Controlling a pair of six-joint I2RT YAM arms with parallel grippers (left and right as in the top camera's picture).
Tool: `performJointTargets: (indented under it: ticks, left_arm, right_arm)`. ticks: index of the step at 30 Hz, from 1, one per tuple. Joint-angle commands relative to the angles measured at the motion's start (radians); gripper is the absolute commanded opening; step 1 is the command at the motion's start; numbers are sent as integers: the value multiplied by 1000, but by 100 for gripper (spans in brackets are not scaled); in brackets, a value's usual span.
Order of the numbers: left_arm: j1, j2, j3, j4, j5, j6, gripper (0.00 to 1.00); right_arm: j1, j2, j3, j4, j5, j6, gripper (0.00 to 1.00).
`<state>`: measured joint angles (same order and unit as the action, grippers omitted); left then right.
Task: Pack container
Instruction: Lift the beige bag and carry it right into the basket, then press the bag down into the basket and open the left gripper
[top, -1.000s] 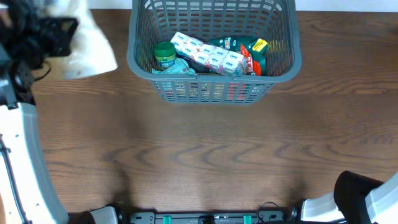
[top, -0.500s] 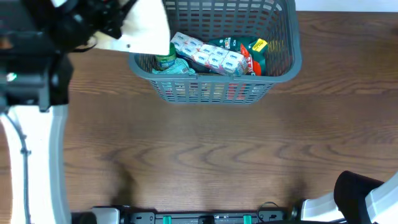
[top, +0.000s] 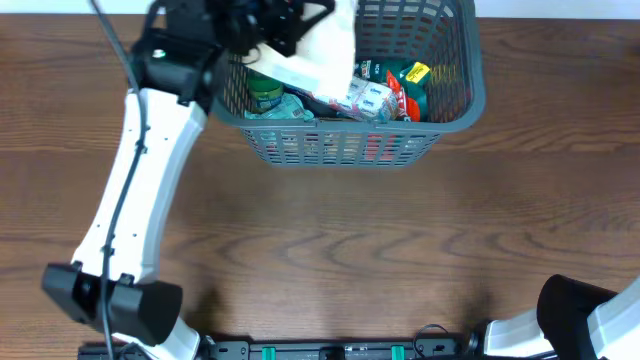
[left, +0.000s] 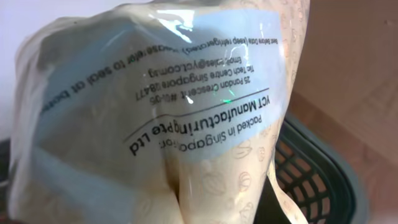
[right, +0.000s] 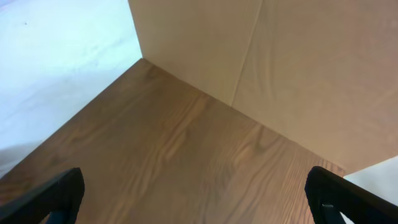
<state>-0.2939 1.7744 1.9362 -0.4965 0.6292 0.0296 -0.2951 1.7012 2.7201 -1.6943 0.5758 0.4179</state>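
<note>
grey lattice basket (top: 340, 148), far edge of bench (top: 320, 230): stiff, likely light (hold by rim). left gripper (top: 285, 22) fingers clamped on soft, slippery pouch (top: 330, 50) above it; right gripper (right: 199, 193) fingers (right: 50, 196) apart.

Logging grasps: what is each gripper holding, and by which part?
The left gripper holds a pale plastic bag by one end, exact grip hidden; the right gripper holds nothing.

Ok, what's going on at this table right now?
The left pincer holds a cream plastic pouch over the grey basket, not yet let go. The basket already contains a green-lidded jar and some packets. The right pincer is open and empty, above the wooden table.
</note>
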Motion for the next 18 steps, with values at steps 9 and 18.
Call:
performJointTargets:
  ticks: [9, 18]
  left_arm:
    - [-33, 157, 12, -72, -73, 9, 6]
    - [-33, 266, 11, -180, -152, 48, 6]
  right_arm:
    - [-5, 2, -1, -2, 10, 15, 99]
    - [-5, 2, -1, -2, 10, 15, 99]
